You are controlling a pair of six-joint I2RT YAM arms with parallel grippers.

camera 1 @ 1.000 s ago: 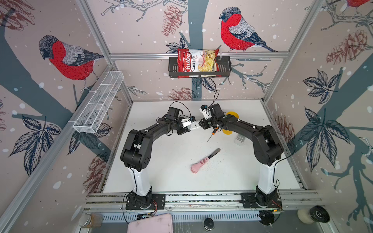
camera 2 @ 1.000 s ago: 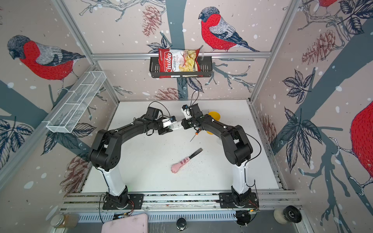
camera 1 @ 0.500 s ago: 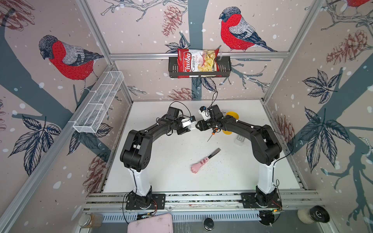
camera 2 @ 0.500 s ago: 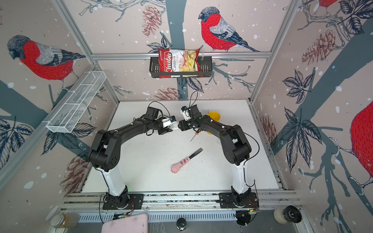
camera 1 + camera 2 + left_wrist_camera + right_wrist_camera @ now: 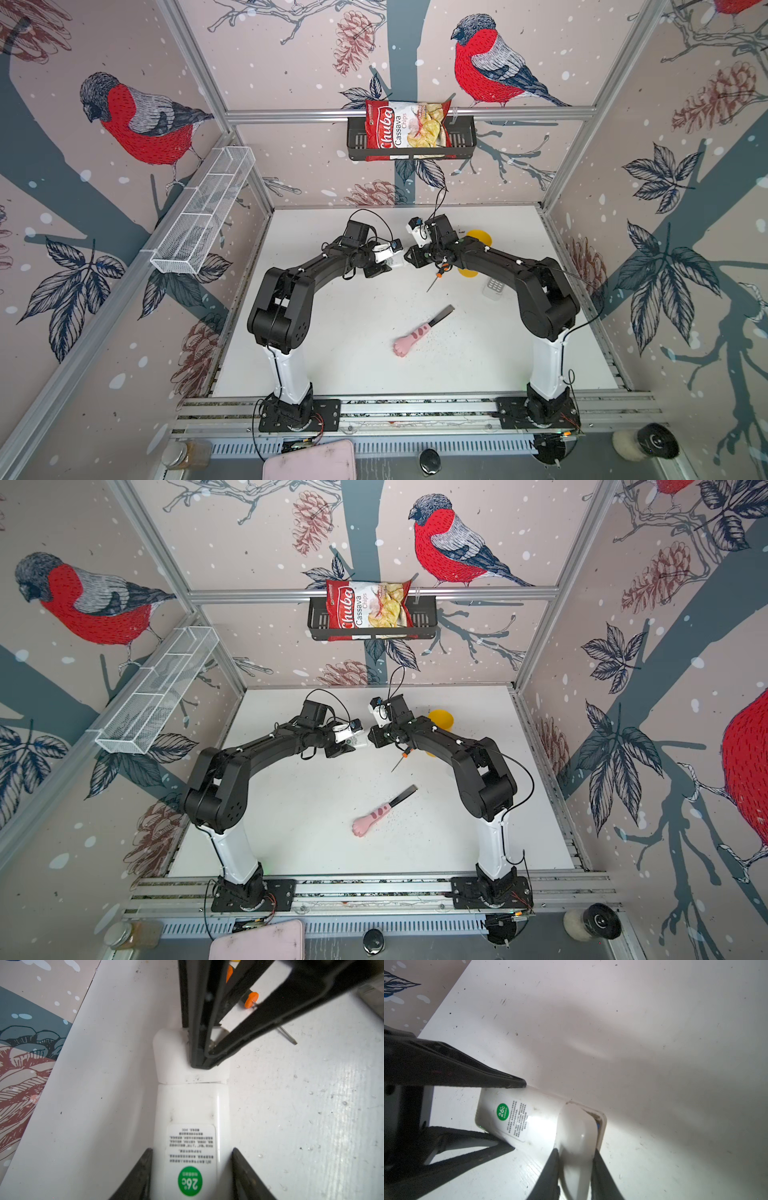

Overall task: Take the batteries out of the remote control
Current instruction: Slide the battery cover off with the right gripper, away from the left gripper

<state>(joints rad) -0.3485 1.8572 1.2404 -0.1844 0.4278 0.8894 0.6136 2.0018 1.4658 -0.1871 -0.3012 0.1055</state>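
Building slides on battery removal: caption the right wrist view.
Left gripper holds the remote; right gripper pinches its raised battery cover.

Legible text at two sites.

1. Chip bag (image 5: 407, 126) (image 5: 370, 606) in the black wall basket (image 5: 463, 139) (image 5: 424, 623), at 12 o'clock in both top views. The brand "Chuba" is in white script on red, with "Cassava Chips" beside it on the pale panel. The lettering runs sideways up the bag.

2. White remote (image 5: 191, 1105) (image 5: 542, 1126), back face. A round green sticker (image 5: 190, 1180) (image 5: 502, 1112) reads "26°C" in white. It sits at the end of a white printed label (image 5: 191, 1142) away from the battery cover (image 5: 172, 1057). The label's small print runs to several lines and is too blurred to read. The tiny characters beside "26°C" are also unreadable.
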